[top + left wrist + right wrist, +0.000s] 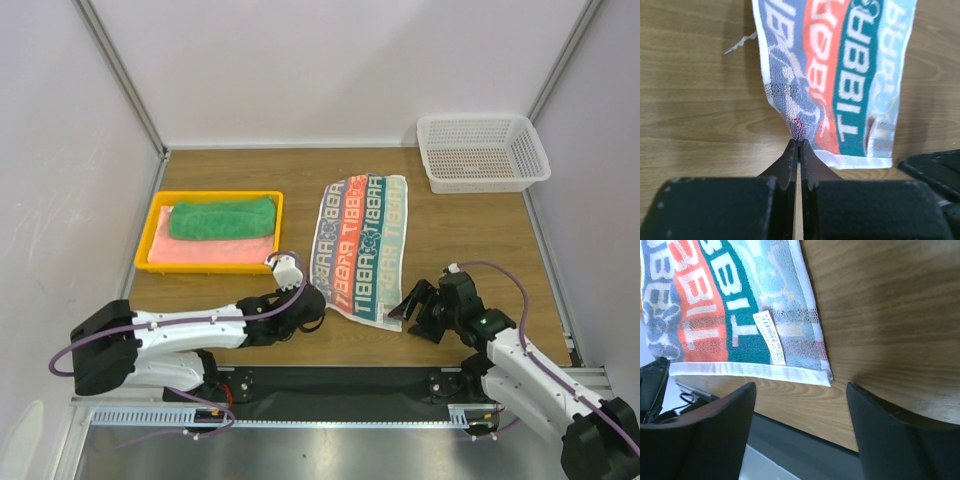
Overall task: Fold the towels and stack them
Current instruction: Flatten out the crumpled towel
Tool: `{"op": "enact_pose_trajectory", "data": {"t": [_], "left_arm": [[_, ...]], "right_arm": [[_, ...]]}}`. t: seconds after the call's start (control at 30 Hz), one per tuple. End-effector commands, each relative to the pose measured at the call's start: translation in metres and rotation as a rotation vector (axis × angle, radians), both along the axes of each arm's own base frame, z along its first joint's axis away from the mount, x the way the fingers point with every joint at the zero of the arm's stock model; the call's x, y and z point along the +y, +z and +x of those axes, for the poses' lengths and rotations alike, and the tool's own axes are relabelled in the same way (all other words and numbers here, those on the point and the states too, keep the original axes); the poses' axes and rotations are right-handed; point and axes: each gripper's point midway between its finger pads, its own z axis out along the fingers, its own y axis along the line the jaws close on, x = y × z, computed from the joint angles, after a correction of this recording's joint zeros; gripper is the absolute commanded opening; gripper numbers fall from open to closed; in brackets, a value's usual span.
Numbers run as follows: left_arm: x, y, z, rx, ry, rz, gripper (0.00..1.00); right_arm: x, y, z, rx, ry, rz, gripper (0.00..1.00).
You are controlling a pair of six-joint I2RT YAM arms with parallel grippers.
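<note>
Top external view is showing me the patterned towel (pixel 365 245) lying lengthwise in the middle of the counter (pixel 470 230), its lettering running along its length. The left end effector (pixel 318 300) is sitting at the towel's near left corner, and the right end effector (pixel 418 305) is hovering just beside the near right corner.

On the left wrist camera I am watching the left end effector (pixel 798 145) with its jaws pressed together, pinching that corner of the patterned towel (pixel 840 75); the cloth is bunching into a narrow peak where it enters the jaws.

On the right wrist camera the right end effector (pixel 800 390) is standing spread, a finger on either side of the white hem at the towel's corner, not touching the patterned towel (pixel 715 305) (a small paper label (pixel 770 337) is lying on the cloth there).

Over at the left, the green towel (pixel 222 217) is resting folded on top of the pink towel (pixel 210 250), both lying inside the yellow tray (pixel 150 225). A white basket (pixel 482 150) is sitting at the far right corner, well apart from the towels.
</note>
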Motion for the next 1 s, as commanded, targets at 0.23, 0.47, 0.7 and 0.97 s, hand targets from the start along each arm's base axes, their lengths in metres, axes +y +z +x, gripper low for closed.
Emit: {"op": "enact_pose_trajectory", "data": {"t": [0.23, 0.47, 0.7, 0.97], "left_arm": [[-0.026, 0.048, 0.02, -0.068, 0.043, -0.112, 0.0], [-0.031, 0.047, 0.021, -0.061, 0.047, -0.13, 0.0], [-0.031, 0.05, 0.023, -0.074, 0.053, -0.137, 0.0], [-0.03, 0.049, 0.021, -0.064, 0.064, -0.16, 0.0]], "right_arm": [[0.018, 0.03, 0.003, 0.046, -0.243, 0.293, 0.9], [0.028, 0.015, -0.006, 0.201, -0.369, 0.432, 0.96], [0.024, 0.006, -0.003, 0.245, -0.485, 0.403, 0.98], [0.025, -0.013, 0.002, 0.224, -0.547, 0.341, 0.92]]}}
